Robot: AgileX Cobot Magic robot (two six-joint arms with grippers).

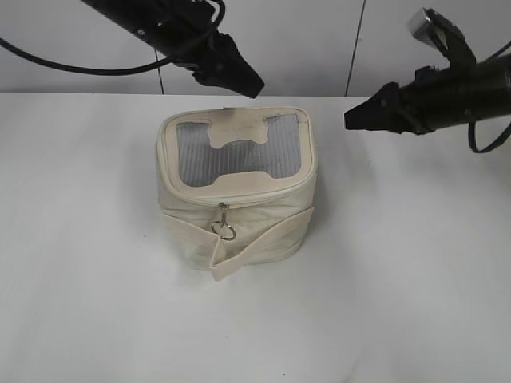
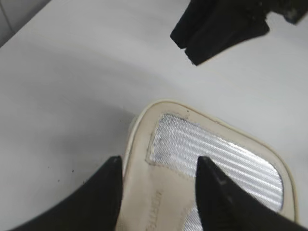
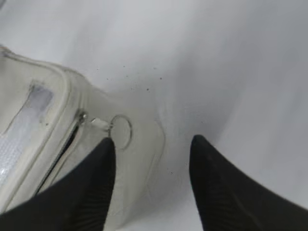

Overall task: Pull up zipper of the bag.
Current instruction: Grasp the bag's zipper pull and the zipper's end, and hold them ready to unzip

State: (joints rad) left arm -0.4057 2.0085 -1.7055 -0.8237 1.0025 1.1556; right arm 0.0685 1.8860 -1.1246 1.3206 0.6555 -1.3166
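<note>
**Two grippers poised above a cream case on a white table**

The small boxy cream leather-like bag (image 1: pixel 237 187) stands upright near the middle of the plain white table (image 1: pixel 415 271), its grey mesh top panel (image 1: pixel 239 155) facing up and crossed by a cream H-shaped patch (image 1: pixel 237 129). A wide cream strap (image 1: pixel 255 247) wraps the body, its loose end jutting forward at the lower front. The thin cream zipper (image 1: pixel 239 194) follows the lid rim; its small silver metal pull (image 1: pixel 223 214) sits at the front face, with a ring (image 1: pixel 227 232) dangling below it against the bag wall.

The black left gripper (image 1: pixel 239 76) hangs in the air above the rear edge of the bag, touching nothing. In the left wrist view its two dark fingers (image 2: pixel 96 202) stand spread apart, framing a corner of the lid and mesh (the other arm's black tip shows at top right of that view). The black right gripper (image 1: pixel 363 116) hovers to the right of the bag, clear of it. In the right wrist view its fingers (image 3: pixel 86 187) are likewise parted and empty, with the pull and ring (image 3: pixel 120 130) just beyond the left finger's tip; a dark slit of unclosed zip line (image 3: pixel 62 149) runs back from the pull along the rim.
</note>
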